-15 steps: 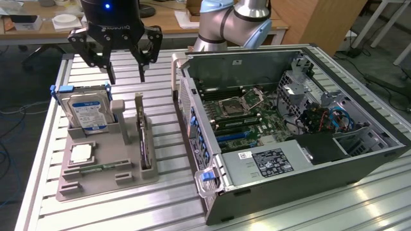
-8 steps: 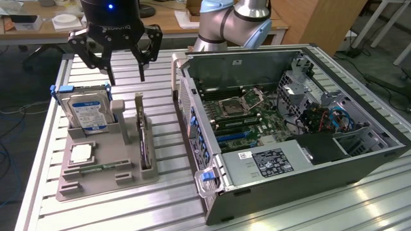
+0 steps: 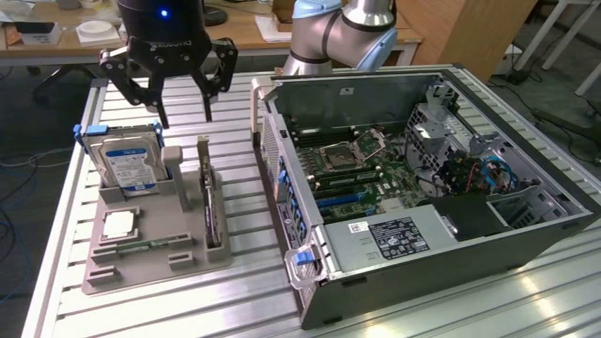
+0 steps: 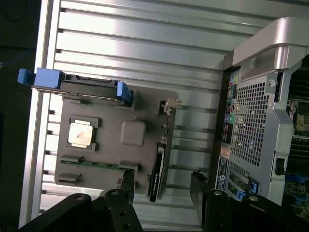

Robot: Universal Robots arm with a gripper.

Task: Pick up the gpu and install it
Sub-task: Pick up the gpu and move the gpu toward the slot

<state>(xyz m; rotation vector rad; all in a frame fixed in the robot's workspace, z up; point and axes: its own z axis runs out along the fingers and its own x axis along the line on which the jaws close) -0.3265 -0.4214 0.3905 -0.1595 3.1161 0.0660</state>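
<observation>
The open dark-grey metal computer case (image 3: 423,176) lies on the slatted aluminium table (image 3: 451,310) beside a moulded grey plastic tray (image 3: 141,273), where the thin black gpu card (image 3: 208,204) stands on edge along the tray's edge nearest the case, untouched. The black two-finger gripper (image 3: 185,120) hovers over the gpu card, jaws spread wide and empty; an off-centre descent would likely clip the boxy blue-and-white-labelled hard drive (image 3: 127,162) or tilt the card. Its body reads ROBOTIQ; other labels are unreadable

One gpu (image 3: 208,204), one hard drive (image 3: 127,162), one memory stick (image 3: 141,246), one processor chip (image 3: 119,224), one computer case (image 3: 451,276).
</observation>
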